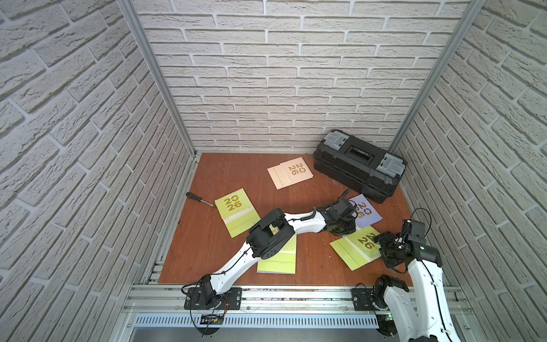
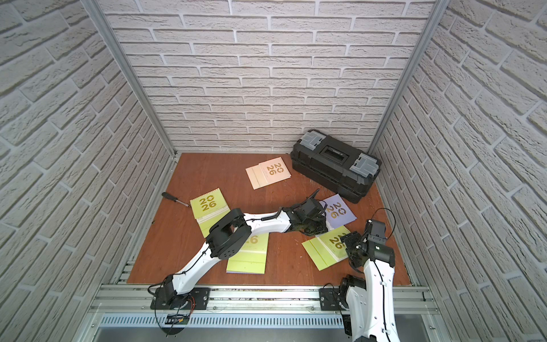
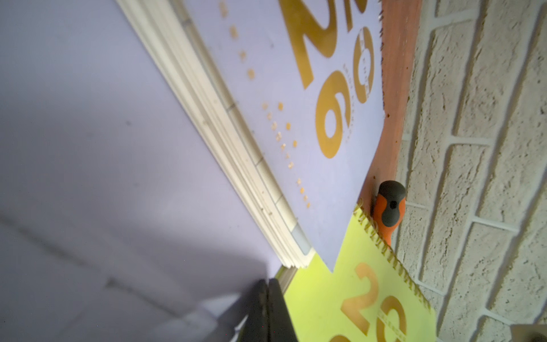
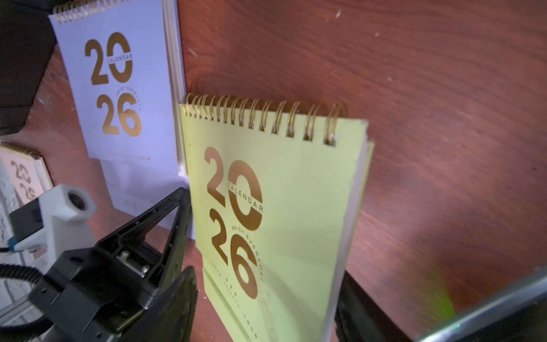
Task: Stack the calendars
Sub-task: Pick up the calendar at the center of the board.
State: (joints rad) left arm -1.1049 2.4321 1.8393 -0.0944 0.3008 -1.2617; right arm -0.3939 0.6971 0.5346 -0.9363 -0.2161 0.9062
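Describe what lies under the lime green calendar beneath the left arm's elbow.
A thin lavender edge shows along its near side, so another calendar seems to lie underneath. The green calendar covers the rest of it, and the left arm hides part of the green cover.

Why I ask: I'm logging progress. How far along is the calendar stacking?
Done: the front green calendar lies over a lavender edge, seemingly a stack begun. In hand: the jaws of the right gripper straddle the right green calendar; the left gripper, shut, sits at the lavender calendar, grip unclear. Left: those two, the cream calendar and the left green calendar, all unstacked.
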